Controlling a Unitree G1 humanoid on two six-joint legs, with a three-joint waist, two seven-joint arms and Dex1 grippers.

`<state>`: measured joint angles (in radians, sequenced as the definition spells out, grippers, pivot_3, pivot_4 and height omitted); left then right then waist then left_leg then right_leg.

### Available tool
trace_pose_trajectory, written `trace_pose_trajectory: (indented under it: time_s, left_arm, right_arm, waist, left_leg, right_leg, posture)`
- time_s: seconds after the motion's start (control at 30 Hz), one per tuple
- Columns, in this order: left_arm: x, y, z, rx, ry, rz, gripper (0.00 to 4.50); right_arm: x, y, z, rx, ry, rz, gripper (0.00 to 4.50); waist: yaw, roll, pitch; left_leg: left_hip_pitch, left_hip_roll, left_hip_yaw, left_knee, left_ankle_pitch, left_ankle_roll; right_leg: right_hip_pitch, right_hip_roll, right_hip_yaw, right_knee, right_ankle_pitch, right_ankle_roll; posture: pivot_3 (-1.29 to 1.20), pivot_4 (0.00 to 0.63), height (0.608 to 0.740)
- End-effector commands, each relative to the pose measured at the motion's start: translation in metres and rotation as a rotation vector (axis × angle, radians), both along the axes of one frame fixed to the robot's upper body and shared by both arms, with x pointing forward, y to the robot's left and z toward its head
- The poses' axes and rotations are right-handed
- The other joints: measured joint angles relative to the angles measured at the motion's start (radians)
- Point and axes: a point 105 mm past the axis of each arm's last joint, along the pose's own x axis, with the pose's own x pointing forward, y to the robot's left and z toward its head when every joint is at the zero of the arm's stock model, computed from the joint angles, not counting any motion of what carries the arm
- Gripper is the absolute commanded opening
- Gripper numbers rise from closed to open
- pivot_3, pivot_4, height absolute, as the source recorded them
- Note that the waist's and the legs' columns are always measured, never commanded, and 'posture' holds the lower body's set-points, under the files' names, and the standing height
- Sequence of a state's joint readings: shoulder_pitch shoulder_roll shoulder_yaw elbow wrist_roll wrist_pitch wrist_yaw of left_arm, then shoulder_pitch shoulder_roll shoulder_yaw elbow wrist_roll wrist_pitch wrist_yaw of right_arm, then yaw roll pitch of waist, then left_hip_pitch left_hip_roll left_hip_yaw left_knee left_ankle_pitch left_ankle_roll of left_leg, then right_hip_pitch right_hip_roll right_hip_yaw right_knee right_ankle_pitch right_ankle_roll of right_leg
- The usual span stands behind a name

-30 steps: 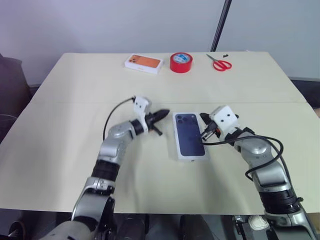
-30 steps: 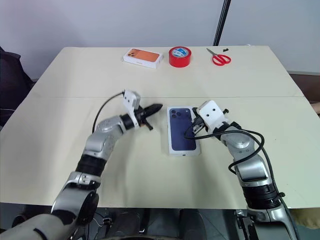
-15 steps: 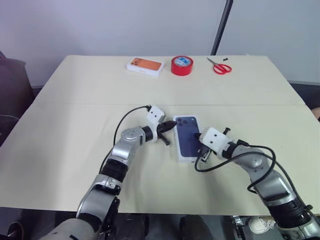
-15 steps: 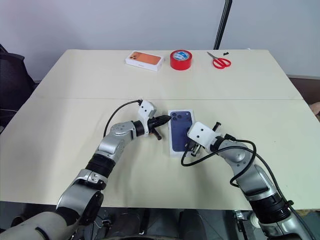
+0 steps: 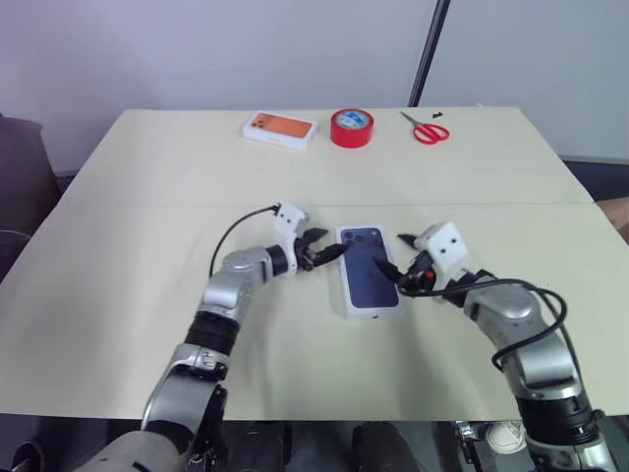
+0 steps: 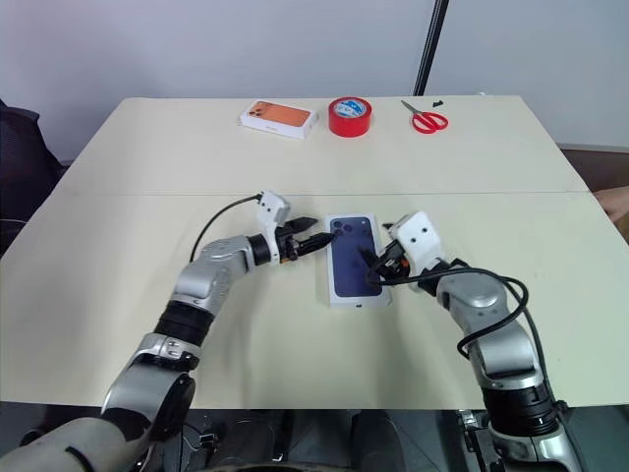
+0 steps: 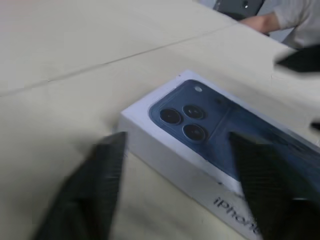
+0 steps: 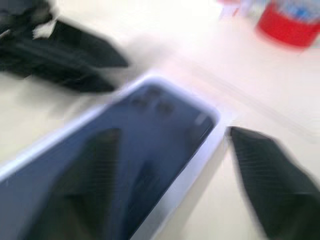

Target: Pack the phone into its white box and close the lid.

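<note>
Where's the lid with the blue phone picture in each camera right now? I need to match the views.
Left eye: the lid at table centre, between both grippers.
Right eye: same spot, centre.
Left wrist: its camera-picture corner, straight ahead.
Right wrist: its blue face close ahead.
Shared landmark: the red tape roll, also in the right wrist view.

We see a broad cream table (image 5: 138,295) with a seam running across its middle, set against a plain pale wall (image 5: 197,49). A dark slanted pole (image 5: 425,49) rises behind the far edge. At the left stands a dark chair (image 5: 20,167).
</note>
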<state>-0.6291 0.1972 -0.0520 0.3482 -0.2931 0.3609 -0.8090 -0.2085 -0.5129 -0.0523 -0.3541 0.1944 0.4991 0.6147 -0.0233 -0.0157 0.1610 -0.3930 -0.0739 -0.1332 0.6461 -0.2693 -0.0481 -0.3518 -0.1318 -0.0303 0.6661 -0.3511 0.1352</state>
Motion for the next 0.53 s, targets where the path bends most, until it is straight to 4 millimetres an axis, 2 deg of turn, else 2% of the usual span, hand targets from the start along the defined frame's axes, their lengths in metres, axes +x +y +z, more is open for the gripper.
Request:
trace_pose_trajectory:
  time_s: [0.03, 0.17, 0.27, 0.4, 0.53]
  left_arm:
    - [-0.010, 0.040, 0.024, -0.112, -0.028, 0.019, 3.95]
    - [-0.026, 0.093, 0.005, 0.005, -0.013, 0.114, 3.95]
    - [-0.039, 0.120, -0.002, 0.037, 0.007, 0.162, 3.95]
    - [-0.060, 0.158, -0.011, 0.098, 0.033, 0.212, 3.95]
    - [-0.074, 0.181, -0.010, 0.144, 0.027, 0.259, 3.95]
  right_arm:
    - [-0.021, -0.005, -0.001, 0.011, 0.033, 0.078, 4.47]
    - [-0.038, -0.031, -0.002, -0.025, 0.073, 0.091, 4.47]
    - [-0.047, -0.045, -0.001, -0.026, 0.089, 0.094, 4.47]
    - [-0.063, -0.067, -0.013, -0.090, 0.125, 0.090, 4.47]
    - [-0.063, -0.082, -0.007, -0.090, 0.116, 0.057, 4.47]
  waist:
    - [0.003, 0.000, 0.000]
    - [0.004, 0.001, 0.001]
    - [0.008, 0.001, 0.001]
    - [0.010, 0.001, 0.001]
    - [0.007, 0.002, 0.002]
  left_leg:
    - [0.000, 0.000, 0.000, -0.001, 0.000, 0.000]
    - [0.000, 0.000, 0.000, 0.000, 0.000, 0.000]
    - [0.000, 0.000, 0.000, 0.000, 0.000, 0.000]
    - [0.000, 0.000, 0.000, -0.001, -0.001, 0.001]
    - [0.000, 0.000, 0.001, 0.000, -0.001, 0.001]
  right_leg:
    - [0.000, 0.000, 0.000, -0.001, 0.000, 0.000]
    - [0.000, 0.000, 0.000, -0.001, 0.000, 0.000]
    - [0.001, 0.000, 0.001, -0.001, 0.000, 0.000]
    - [0.001, -0.001, 0.001, -0.002, 0.000, 0.000]
    - [0.001, -0.001, 0.001, -0.001, 0.000, 0.000]
  posture:
    - [0.00, 0.150, 0.740]
    - [0.00, 0.150, 0.740]
    - [0.00, 0.150, 0.740]
    - [0.00, 0.150, 0.740]
    - [0.00, 0.150, 0.740]
